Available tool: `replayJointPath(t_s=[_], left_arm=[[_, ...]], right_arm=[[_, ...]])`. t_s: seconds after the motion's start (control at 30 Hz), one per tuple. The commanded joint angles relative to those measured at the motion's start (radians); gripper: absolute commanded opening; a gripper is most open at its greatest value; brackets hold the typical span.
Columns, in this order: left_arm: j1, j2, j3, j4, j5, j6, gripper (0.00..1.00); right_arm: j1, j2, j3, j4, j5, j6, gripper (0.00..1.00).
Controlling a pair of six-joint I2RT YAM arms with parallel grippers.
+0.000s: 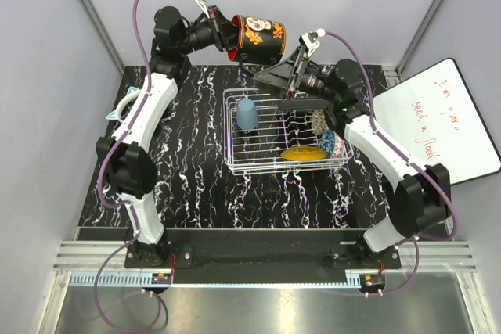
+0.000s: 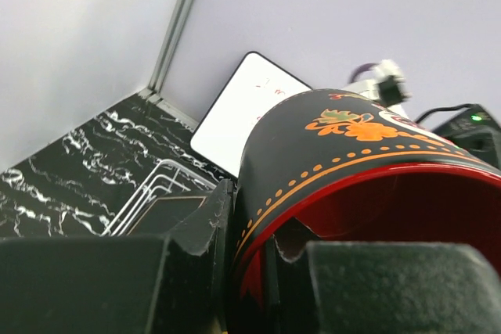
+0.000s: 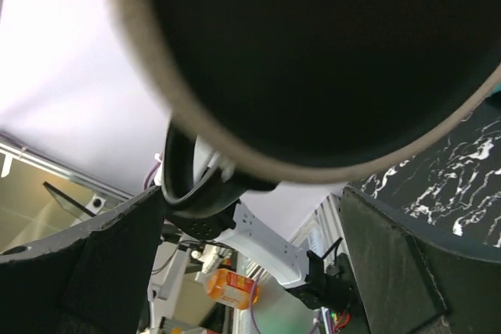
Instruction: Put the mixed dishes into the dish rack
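Gripping dark mug (image 1: pixel 262 37) by rim, left pincer (image 1: pixel 228 37) is hovering aloft | right pincer (image 3: pixel 250 197) is gaping beside mug's base above dish rack (image 1: pixel 235 163)

Whiteboard (image 1: pixel 438 127) bears red handwriting, perhaps "send a flood".

The dark mug (image 2: pixel 344 154) looks glossy and smooth, the dish rack (image 1: pixel 228 132) white-coated wire, the table (image 1: pixel 196 185) polished marble-look.

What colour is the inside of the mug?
The mug is red inside, clearest in the left wrist view.
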Motion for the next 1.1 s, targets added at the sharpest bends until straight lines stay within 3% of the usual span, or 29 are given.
replayJointPath(t_s=[0.0, 0.1, 0.3, 0.7, 0.9, 1.07], left_arm=[[-0.012, -0.071, 0.028, 0.17, 0.012, -0.054, 0.0], [-0.021, -0.072, 0.027, 0.162, 0.004, -0.033, 0.0], [-0.048, -0.068, 0.027, 0.132, -0.004, 0.02, 0.0], [-0.09, -0.062, 0.0, 0.023, -0.019, 0.211, 0.0], [-0.102, -0.052, -0.015, 0.006, -0.021, 0.233, 0.0], [-0.122, -0.046, -0.021, -0.002, -0.013, 0.244, 0.0]], right_arm=[[0.002, 0.025, 0.047, 0.223, -0.028, 0.122, 0.98], [0.001, 0.066, 0.043, 0.315, 0.002, 0.203, 0.86], [0.002, 0.148, 0.068, 0.483, 0.05, 0.357, 0.75], [0.004, 0.209, 0.097, 0.648, 0.114, 0.504, 0.69], [0.01, 0.246, 0.125, 0.694, 0.111, 0.544, 0.68], [0.017, 0.257, 0.146, 0.7, 0.102, 0.545, 0.55]])
